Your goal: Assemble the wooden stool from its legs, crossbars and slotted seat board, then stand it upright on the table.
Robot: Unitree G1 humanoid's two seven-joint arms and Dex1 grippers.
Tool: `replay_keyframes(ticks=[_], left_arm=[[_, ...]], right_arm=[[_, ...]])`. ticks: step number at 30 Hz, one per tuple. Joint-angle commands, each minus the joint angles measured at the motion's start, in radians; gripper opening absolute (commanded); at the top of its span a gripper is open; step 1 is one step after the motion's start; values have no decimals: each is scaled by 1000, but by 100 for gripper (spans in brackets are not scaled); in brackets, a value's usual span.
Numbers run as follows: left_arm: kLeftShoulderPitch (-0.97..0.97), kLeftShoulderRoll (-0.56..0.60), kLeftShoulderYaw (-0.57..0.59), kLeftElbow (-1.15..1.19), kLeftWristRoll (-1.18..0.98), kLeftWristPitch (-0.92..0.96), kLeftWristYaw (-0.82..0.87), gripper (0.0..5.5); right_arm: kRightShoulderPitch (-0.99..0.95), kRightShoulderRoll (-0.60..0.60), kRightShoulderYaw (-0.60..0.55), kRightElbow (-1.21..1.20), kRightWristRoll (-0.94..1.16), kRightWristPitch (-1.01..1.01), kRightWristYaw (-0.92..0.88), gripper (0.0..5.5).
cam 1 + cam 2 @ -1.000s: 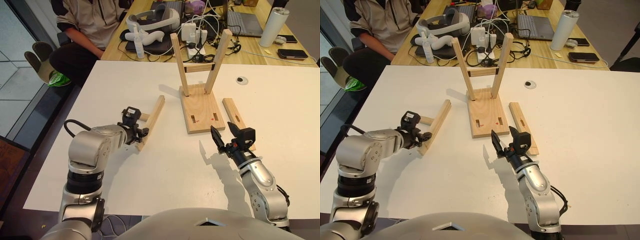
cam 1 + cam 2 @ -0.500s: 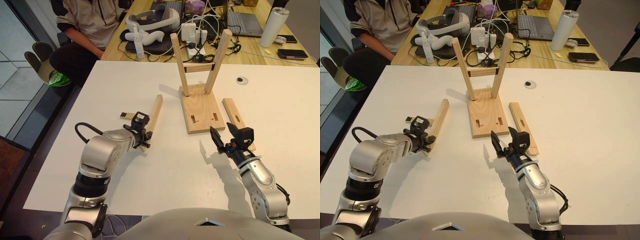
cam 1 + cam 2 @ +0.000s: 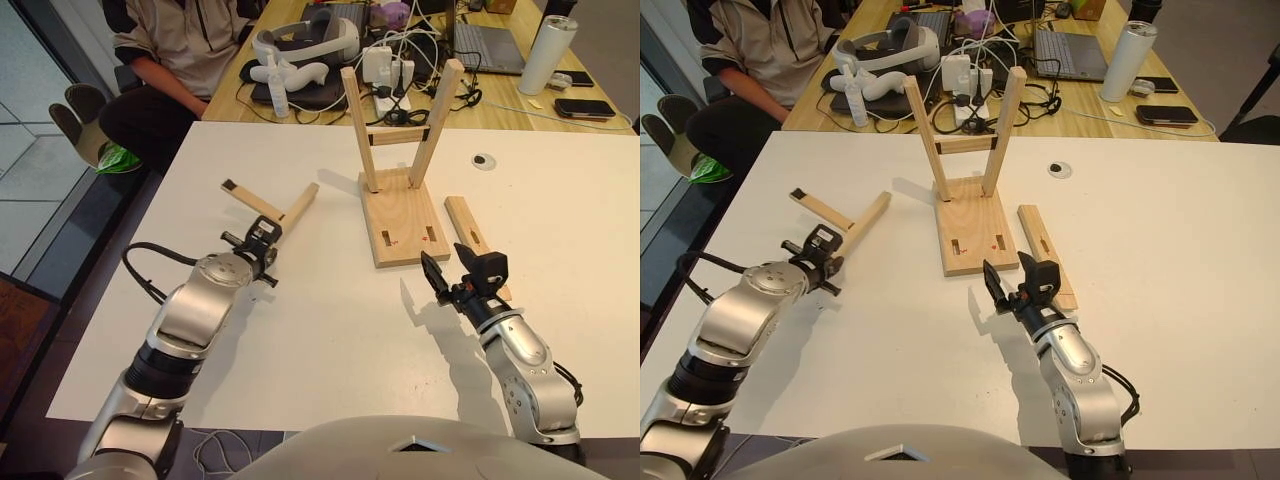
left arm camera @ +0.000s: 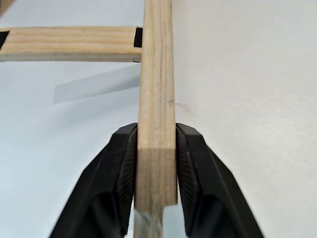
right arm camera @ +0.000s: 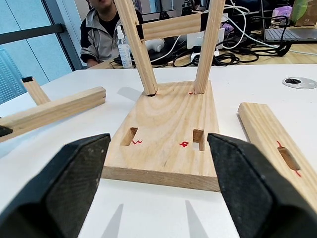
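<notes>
On the left of the counter, the left pincer clamps the near end of a leg joined to a crossbar, probably the end meant for the seat board. The right pincer hangs open near that board's near edge.

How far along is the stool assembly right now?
Done: two legs joined by a crossbar stand in the far slots of the seat board. In hand: the left gripper is shut on a third leg with a second crossbar attached. Left: the fourth leg lies loose beside the board, near the open right gripper; the near slots hold no legs; the stool isn't upright.
</notes>
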Motion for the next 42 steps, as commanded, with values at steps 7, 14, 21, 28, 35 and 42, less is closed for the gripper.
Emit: replay_keyframes(ticks=[7, 14, 21, 28, 35, 42], left_arm=[[22, 85, -40, 29, 298, -293, 84, 102], [-60, 95, -4, 29, 449, -457, 97, 102], [-180, 105, 5, 56, 682, -670, 199, 102], [-218, 73, -3, 45, 817, -918, 268, 102], [-198, 21, 13, 32, 843, -1001, 230, 102], [-168, -41, -12, -5, 875, -1079, 200, 102]], right_arm=[[-233, 68, -106, 33, 197, 228, -65, 366], [-365, 94, -138, 95, 256, 267, -71, 366], [-568, 137, -229, 176, 398, 365, -120, 366], [-792, 193, -400, 158, 820, 482, -212, 366], [-841, 176, -446, 195, 1056, 490, -315, 366], [-936, 233, -482, 328, 1207, 393, -415, 366]])
